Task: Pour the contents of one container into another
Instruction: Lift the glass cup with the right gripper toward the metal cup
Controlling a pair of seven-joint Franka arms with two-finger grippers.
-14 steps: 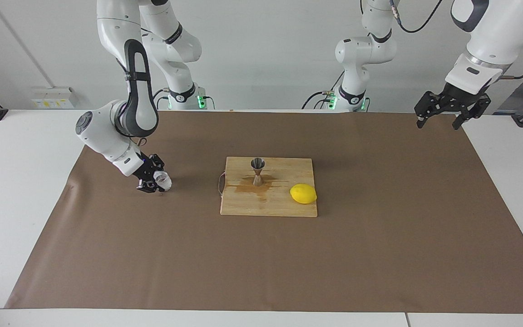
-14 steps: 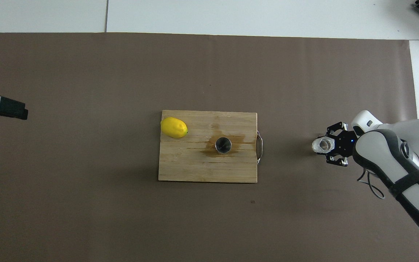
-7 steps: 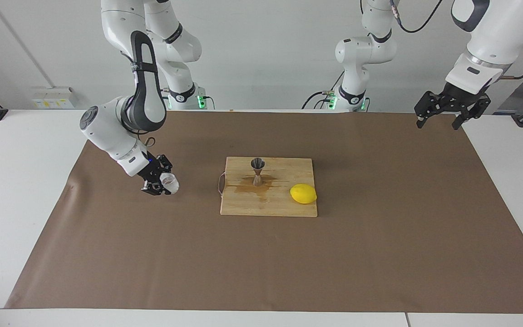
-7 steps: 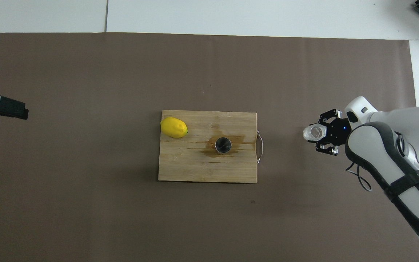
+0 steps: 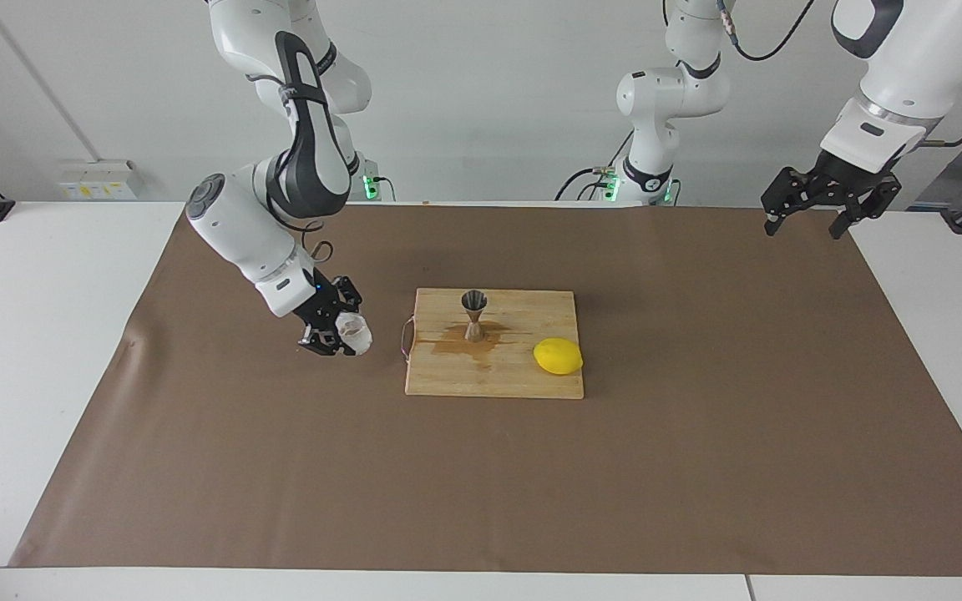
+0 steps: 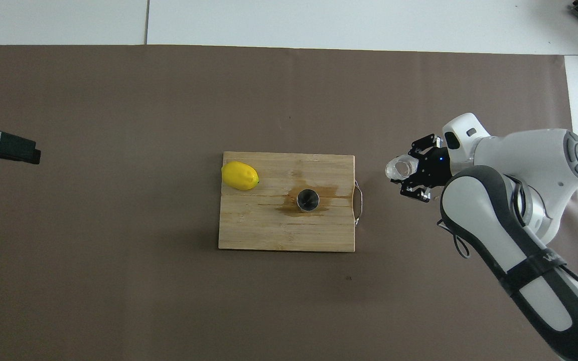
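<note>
My right gripper (image 5: 344, 334) is shut on the small translucent-white textured cup (image 5: 356, 336) and holds it in the air over the brown paper, just off the handle end of the wooden board (image 5: 523, 380). The overhead view shows the same right gripper (image 6: 412, 171), cup (image 6: 399, 168) and board (image 6: 269, 235). The steel hourglass jigger (image 5: 473, 315) stands upright on the board, in a wet brown stain; from overhead its mouth (image 6: 308, 199) looks dark. My left gripper (image 5: 811, 209) waits, open and empty, above the table's edge at the left arm's end, and also shows overhead (image 6: 3, 150).
A yellow lemon (image 5: 558, 356) lies on the board toward the left arm's end, also seen overhead (image 6: 240, 176). The board's metal handle (image 5: 404, 338) faces the cup. Brown paper (image 5: 698, 467) covers the table.
My right gripper has carried the cup up and sideways toward the board's handle end. The left arm, jigger and lemon have not moved.
</note>
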